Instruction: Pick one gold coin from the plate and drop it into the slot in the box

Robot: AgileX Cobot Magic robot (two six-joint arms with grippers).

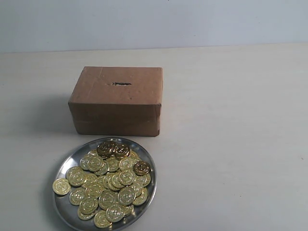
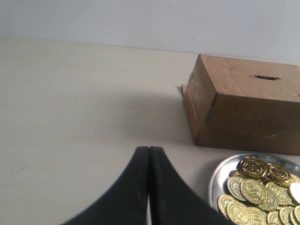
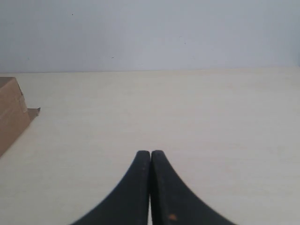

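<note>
A shiny silver plate (image 1: 65, 166) sits near the front of the table, heaped with several gold coins (image 1: 108, 185). One coin (image 1: 61, 186) overhangs its left rim. Behind the plate stands the brown cardboard box (image 1: 117, 113), its dark slot (image 1: 121, 84) cut in the top face. Neither gripper shows in the exterior view. My left gripper (image 2: 149, 149) is shut and empty, over bare table short of the plate (image 2: 216, 180) and box (image 2: 243, 108), where the slot (image 2: 267, 77) also shows. My right gripper (image 3: 150, 153) is shut and empty, off to the side of the box (image 3: 10, 115).
The pale table (image 1: 231, 144) stretches on all sides of the box and plate, ending at a light wall (image 1: 154, 21) behind. Nothing else stands on it.
</note>
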